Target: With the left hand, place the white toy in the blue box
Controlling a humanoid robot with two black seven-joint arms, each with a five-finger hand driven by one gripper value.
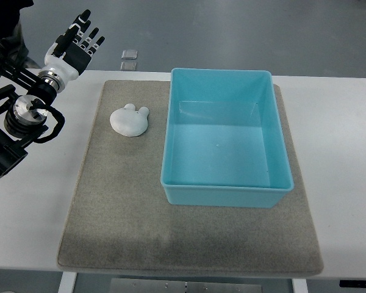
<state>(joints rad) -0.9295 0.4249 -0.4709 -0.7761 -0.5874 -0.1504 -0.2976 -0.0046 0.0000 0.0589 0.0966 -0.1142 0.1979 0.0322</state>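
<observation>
A white toy (129,120) with two small ears lies on the grey mat (122,207), just left of the blue box (226,196). The box is open-topped and has nothing inside. My left hand (80,38) hovers at the far left corner of the table, well up and left of the toy, with its fingers spread and nothing in them. Its arm comes in from the left edge. No right arm shows.
The mat covers most of a white table (341,134). Beyond the table's far edge, two small square plates (129,59) lie on the grey floor.
</observation>
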